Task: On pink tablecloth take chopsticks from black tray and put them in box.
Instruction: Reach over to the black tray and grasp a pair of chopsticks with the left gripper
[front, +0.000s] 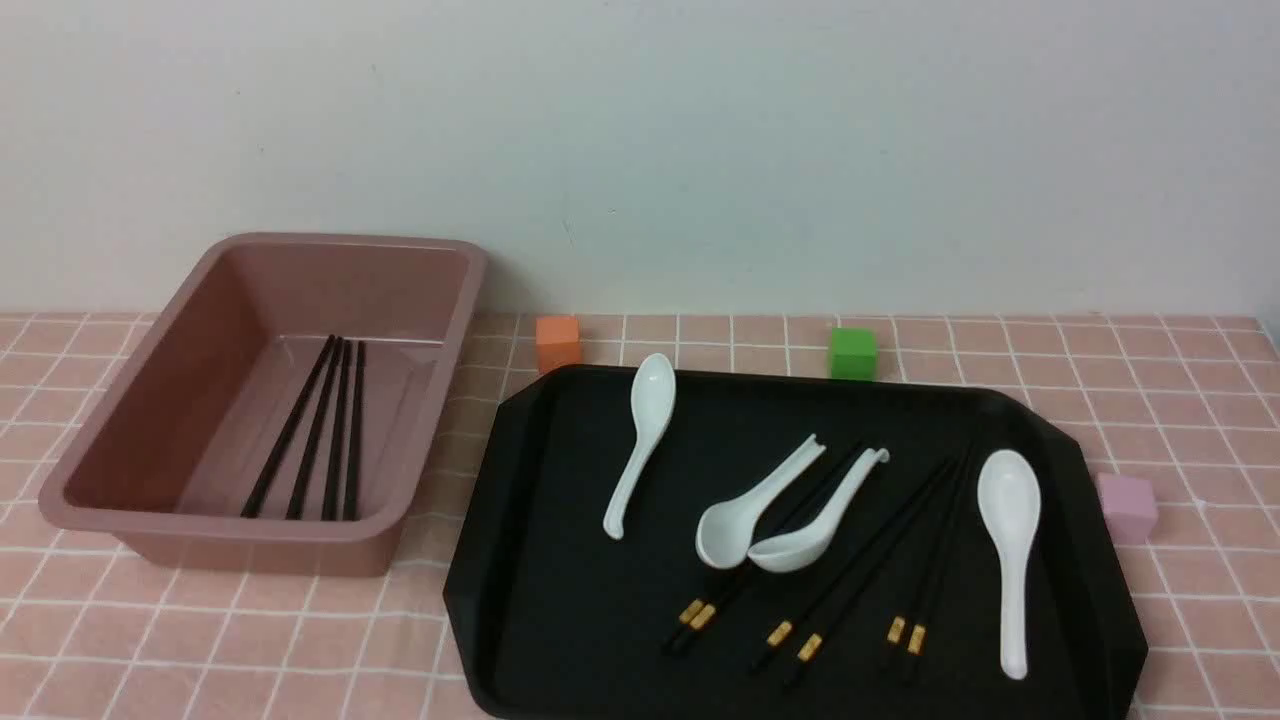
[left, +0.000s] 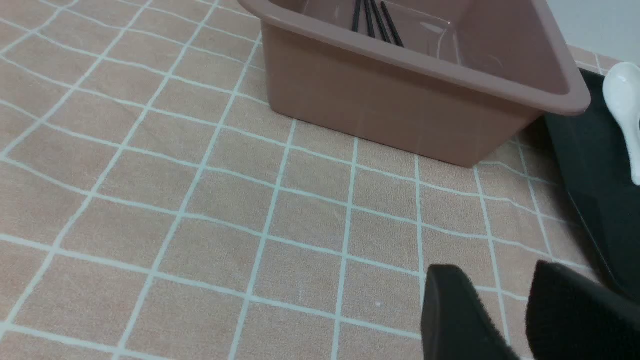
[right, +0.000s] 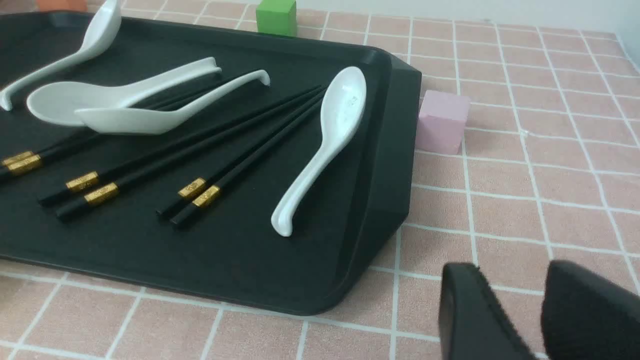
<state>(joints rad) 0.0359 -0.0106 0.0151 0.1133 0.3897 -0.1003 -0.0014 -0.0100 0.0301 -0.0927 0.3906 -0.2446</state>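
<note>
Front view is showing four chopsticks (front: 335, 430) already lying in the box (front: 270, 550) on the left; the left gripper (left: 500, 280) is hovering beside it, fingers spread, empty. Six more chopsticks (front: 810, 647) are lying on the black tray (front: 560, 560) among white soup spoons (front: 1008, 500), waiting to be moved; the right gripper (right: 512, 280), likewise spread and empty, is hovering over the pink tablecloth (right: 500, 150)

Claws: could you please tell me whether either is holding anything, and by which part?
Nothing is held: the left claw and the right claw are both open and empty.
</note>
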